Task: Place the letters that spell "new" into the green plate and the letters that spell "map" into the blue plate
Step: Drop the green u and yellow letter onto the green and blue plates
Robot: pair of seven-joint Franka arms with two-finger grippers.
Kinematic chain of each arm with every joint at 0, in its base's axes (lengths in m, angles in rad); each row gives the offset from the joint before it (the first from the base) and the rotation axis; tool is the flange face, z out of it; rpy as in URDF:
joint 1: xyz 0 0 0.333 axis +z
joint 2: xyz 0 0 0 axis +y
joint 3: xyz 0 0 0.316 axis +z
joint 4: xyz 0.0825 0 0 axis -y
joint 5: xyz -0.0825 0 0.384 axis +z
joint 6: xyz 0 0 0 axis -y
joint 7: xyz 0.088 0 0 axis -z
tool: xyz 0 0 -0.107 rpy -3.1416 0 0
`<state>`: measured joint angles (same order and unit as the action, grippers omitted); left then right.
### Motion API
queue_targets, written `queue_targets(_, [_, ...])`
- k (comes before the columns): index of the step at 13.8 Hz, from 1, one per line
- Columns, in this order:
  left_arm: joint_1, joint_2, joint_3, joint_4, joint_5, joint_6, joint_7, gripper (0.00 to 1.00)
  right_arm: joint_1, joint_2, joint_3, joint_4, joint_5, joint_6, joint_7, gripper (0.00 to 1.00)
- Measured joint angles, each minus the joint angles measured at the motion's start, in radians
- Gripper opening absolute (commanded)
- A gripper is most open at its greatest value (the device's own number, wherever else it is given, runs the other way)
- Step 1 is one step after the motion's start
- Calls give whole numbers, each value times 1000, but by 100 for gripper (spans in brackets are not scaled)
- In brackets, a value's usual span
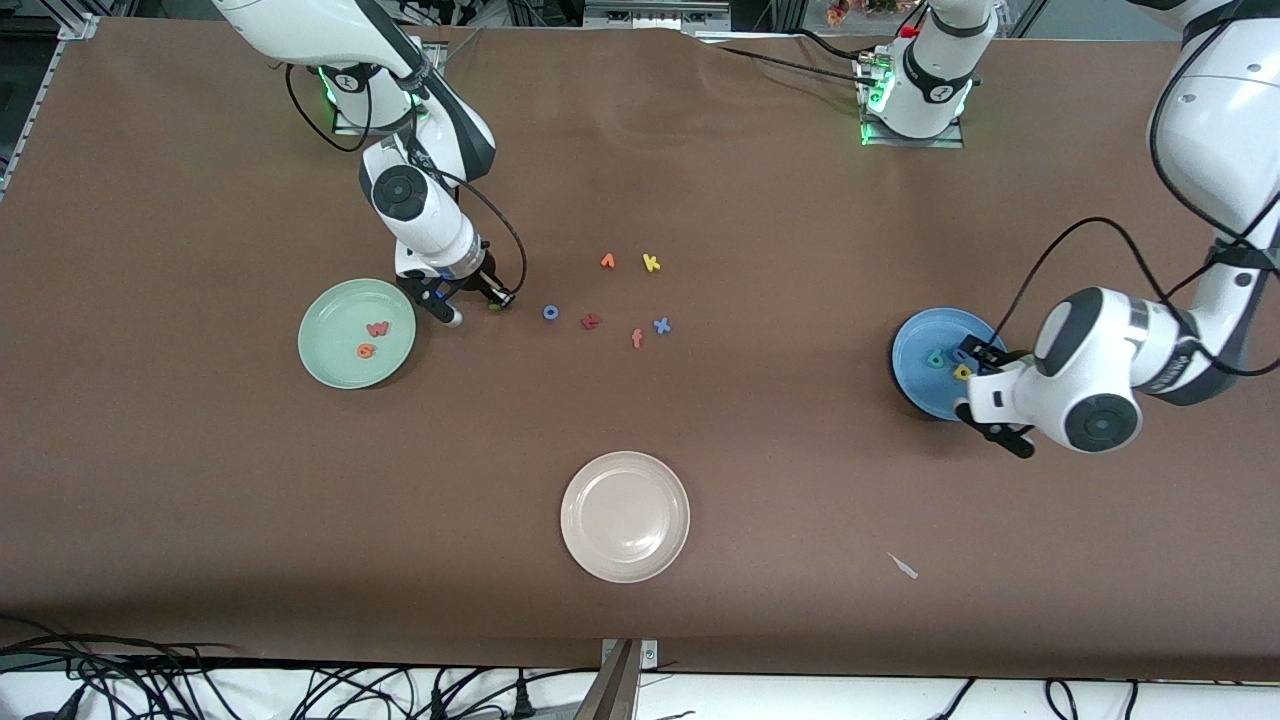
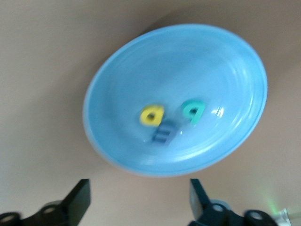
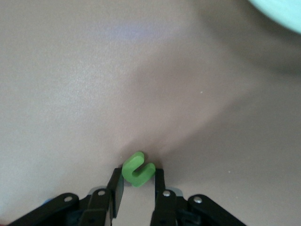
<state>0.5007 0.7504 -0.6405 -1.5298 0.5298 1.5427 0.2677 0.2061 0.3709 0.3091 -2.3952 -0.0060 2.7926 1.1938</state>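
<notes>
Beside the green plate (image 1: pixel 357 333), right gripper (image 3: pixel 136 184) pinches green "n" (image 3: pixel 138 169).

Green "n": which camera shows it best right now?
The right wrist view: the green "n" fills the gap between the right end effector fingers, shut on it. The front view shows only a speck at that end effector. The left wrist view doesn't show it.
</notes>
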Motion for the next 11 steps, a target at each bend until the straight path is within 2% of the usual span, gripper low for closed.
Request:
queue_targets(3, [7,-9,0,97,0,-100,6,100,-1,-22,-31,7,-21,-53,-41,26])
queue_targets(6, [45,-11,1,136,0,-136,5,100,-7,-92,-96,51,-87,-204,-125,26])
queue_targets(8, [78,-21,1,152,0,-145,-5,100,-8,-134,-154,86,-103,-304,-245,26])
queue_targets(10, [113,-49,1,161,-3,-145,-11,100,-10,-162,-241,98,-106,-358,-417,30])
queue_targets(11, [119,-75,5,164,-11,-135,-13,100,-12,-168,-289,98,-107,-376,-496,56])
